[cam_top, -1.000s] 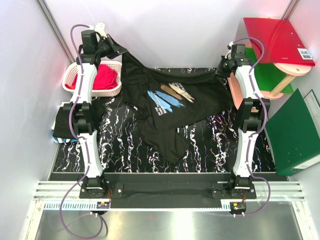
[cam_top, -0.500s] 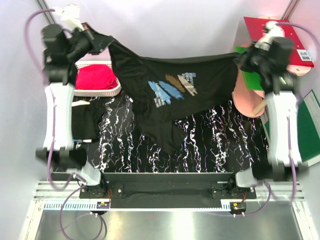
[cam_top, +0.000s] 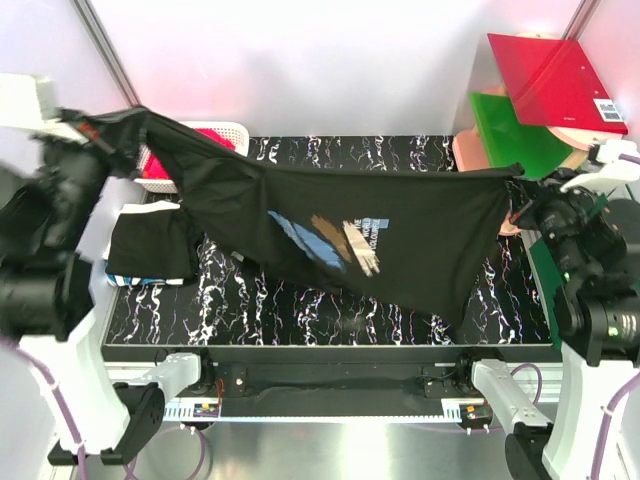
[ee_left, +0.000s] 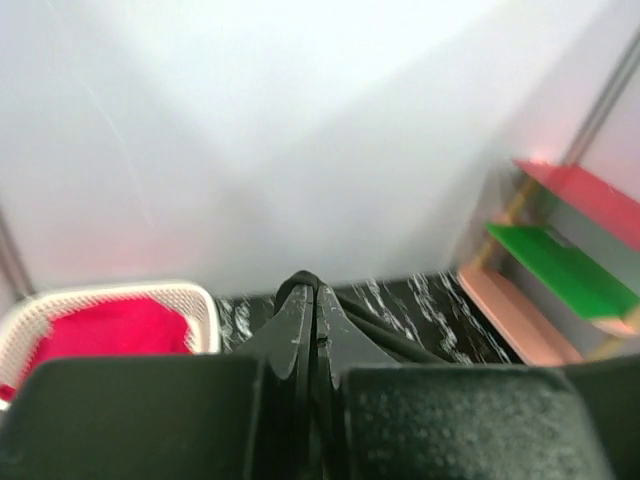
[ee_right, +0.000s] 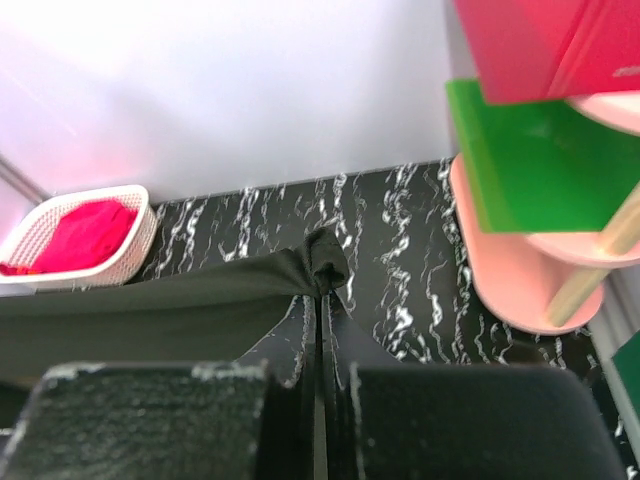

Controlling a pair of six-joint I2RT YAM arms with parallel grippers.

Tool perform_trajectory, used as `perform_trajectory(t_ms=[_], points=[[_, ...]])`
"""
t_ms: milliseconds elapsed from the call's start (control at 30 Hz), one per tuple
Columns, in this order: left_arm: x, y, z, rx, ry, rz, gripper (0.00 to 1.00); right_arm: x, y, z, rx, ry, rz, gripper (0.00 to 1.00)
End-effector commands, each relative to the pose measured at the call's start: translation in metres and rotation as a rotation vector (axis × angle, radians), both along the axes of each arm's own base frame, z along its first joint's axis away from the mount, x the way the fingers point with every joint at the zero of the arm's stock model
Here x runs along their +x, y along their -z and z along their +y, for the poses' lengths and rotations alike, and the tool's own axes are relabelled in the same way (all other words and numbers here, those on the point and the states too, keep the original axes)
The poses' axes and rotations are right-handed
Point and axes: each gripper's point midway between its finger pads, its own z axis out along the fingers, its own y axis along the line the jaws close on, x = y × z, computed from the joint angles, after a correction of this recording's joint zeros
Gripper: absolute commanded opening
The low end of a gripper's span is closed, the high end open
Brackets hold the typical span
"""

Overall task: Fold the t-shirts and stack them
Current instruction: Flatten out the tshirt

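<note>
A black t-shirt (cam_top: 330,235) with blue, brown and cream brush strokes on its chest hangs stretched in the air across the table. My left gripper (cam_top: 100,133) is shut on its upper left corner, where black cloth (ee_left: 300,282) bulges out over the closed fingertips. On the right, my right gripper (cam_top: 522,190) is shut on the other corner, a bunched knot of cloth (ee_right: 326,258) with the taut edge running off to the left. The shirt's lower part droops towards the table's front. A second black t-shirt (cam_top: 150,245) lies folded flat at the table's left edge.
A white basket (cam_top: 228,132) holding a red cloth (ee_left: 110,328) stands at the back left, partly behind the raised shirt. At the back right stands a pink rack (cam_top: 478,150) carrying a green folder (cam_top: 515,135) and a red folder (cam_top: 555,75). The tabletop (cam_top: 330,160) is black with white marbling.
Both arms have risen and swung outwards and towards the near side. The printed shirt, which partly lay on the table, is lifted off it and pulled taut between the grippers.
</note>
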Motion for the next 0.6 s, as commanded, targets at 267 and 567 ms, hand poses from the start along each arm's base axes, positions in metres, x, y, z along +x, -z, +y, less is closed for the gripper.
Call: perform_trajectory(t_ms=[267, 567], points=[[-0.089, -0.129, -0.001, -0.008, 0.008, -0.435, 0.0, -0.052, -0.083, -0.016, -0.012, 0.097, -0.261, 0.0], [-0.072, -0.126, 0.009, 0.005, -0.055, -0.424, 0.0, -0.038, -0.062, -0.031, -0.009, 0.183, -0.245, 0.0]])
